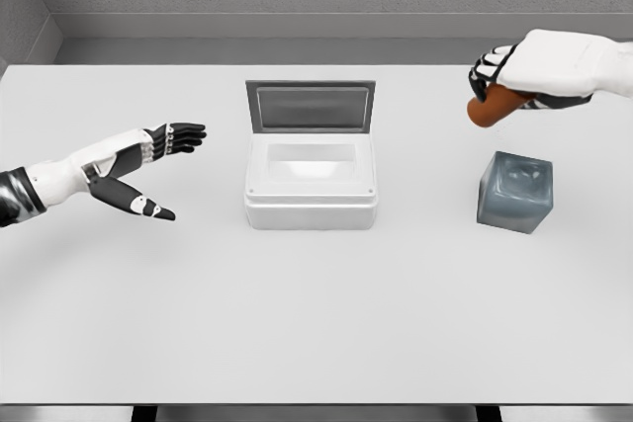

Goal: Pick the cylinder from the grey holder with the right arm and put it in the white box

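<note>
A brown cylinder hangs tilted in the air above and behind the grey holder, which stands on the table at the right. My right hand is shut on the cylinder's upper end, and only its lower end shows below the fingers. The white box sits at the table's middle with its lid standing open at the back; its inside looks bare. My left hand hovers open over the table to the left of the box, holding nothing.
The white table spreads wide in front of the box and holder. A grey wall runs behind its far edge. The holder stands roughly a hand's width to the right of the box.
</note>
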